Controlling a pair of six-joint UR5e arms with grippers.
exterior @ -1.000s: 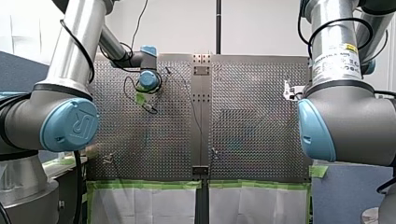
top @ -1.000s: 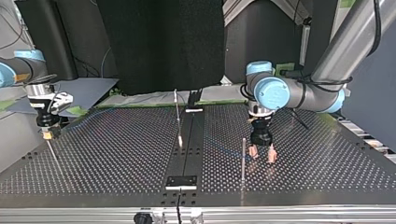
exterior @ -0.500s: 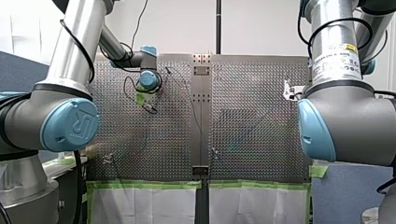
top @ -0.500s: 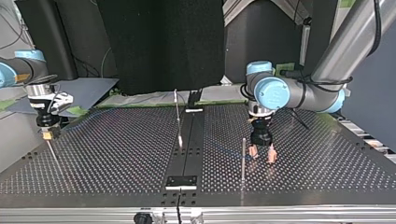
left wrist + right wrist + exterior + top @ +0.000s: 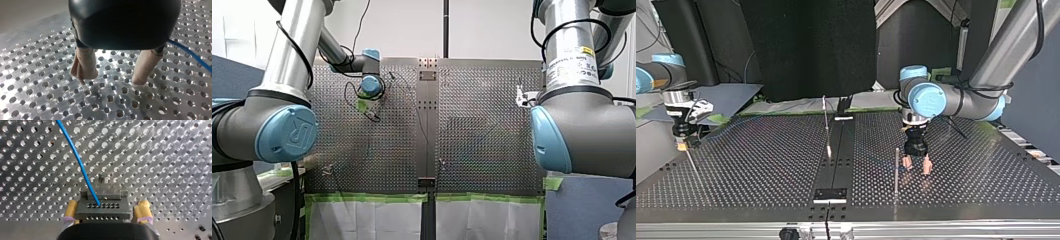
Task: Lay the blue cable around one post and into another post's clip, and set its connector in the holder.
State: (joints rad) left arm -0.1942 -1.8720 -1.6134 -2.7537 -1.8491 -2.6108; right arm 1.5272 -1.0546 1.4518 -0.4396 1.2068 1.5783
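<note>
You see a perforated metal table (image 5: 482, 125) filling the front view's middle, green tape (image 5: 372, 197) edging white sheets (image 5: 367, 220) along the bottom.

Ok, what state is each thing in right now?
my left gripper: open, empty, over the table.
connector: cable attached; seated or not, cannot tell.
my right gripper: at the connector, grip unclear.
blue cable: end in the connector, outside my left gripper.
post: upright.

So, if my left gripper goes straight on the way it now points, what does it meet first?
Probably the bare perforated table: the left gripper points down at it, jaws open and empty. The blue cable runs beside it, out of that line.
</note>
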